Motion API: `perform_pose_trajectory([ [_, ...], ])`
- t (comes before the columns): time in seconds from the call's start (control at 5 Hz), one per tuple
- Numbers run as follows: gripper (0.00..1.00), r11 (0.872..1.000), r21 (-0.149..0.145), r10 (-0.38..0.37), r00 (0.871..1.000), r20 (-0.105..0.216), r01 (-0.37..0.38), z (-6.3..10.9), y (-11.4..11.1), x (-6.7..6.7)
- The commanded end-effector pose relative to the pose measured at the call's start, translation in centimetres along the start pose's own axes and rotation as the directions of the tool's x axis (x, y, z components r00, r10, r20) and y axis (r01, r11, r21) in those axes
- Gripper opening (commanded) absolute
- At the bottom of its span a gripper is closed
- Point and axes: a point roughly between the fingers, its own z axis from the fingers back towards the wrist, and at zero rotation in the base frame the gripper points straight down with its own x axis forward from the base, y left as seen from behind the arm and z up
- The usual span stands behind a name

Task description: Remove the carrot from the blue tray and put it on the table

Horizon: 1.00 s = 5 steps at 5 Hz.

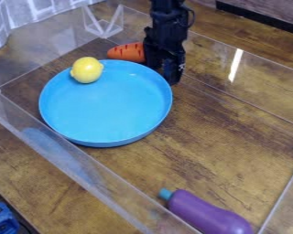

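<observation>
The small orange carrot (125, 52) lies on the dark wood table (229, 119), just beyond the far rim of the round blue tray (113, 114). Its right end is hidden behind my black gripper (168, 75). The gripper points straight down at the tray's far right edge, with its fingertips low by the table. Its jaws stand open, and nothing shows between them. The carrot sits beside the fingers on their left, close to them; I cannot tell whether they touch.
A yellow toy lemon (87, 69) rests inside the tray at its far left. A purple eggplant toy (208, 212) lies on the table at the near right. Clear plastic walls (76, 169) fence the work area at the front and left.
</observation>
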Motion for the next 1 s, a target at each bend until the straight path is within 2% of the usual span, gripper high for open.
perform_pose_trajectory([
  [0.0,1.0,0.998,0.04,0.037,0.995,0.09,-0.041,4.1,1.8,0.8],
  [0.8,1.0,0.997,0.041,0.054,0.987,0.152,-0.061,6.4,3.0,0.4],
])
